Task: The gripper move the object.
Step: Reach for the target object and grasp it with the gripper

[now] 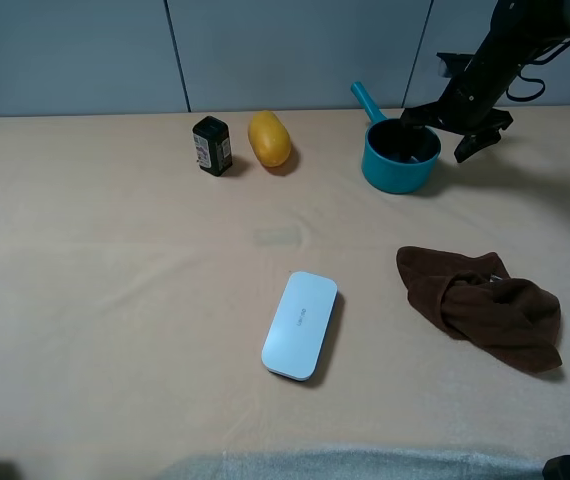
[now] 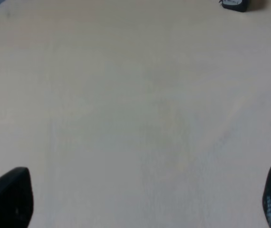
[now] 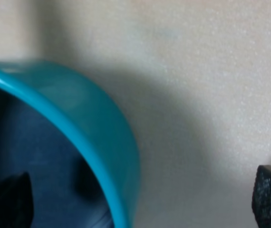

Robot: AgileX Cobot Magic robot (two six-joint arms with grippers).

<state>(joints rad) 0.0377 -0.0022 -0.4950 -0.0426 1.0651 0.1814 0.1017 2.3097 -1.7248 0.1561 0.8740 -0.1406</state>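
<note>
Lying nearest on the beige table (image 1: 115,300), a flat white rounded case (image 1: 301,325) is seen, w/ a crumpled brown cloth (image 1: 480,305) to its right. Only the wrist view shows the left gripper (image 2: 140,199), fingers (image 2: 7,199) wide apart over bare table. Farther back, a small black labelled container (image 1: 211,145) and a yellow oval fruit (image 1: 269,138) are set side by side. At far right the teal saucepan (image 1: 395,175) is stood upright, its right wall straddled by the right gripper (image 1: 437,136): fingers spread, one inside, one outside, not clamped.
</note>
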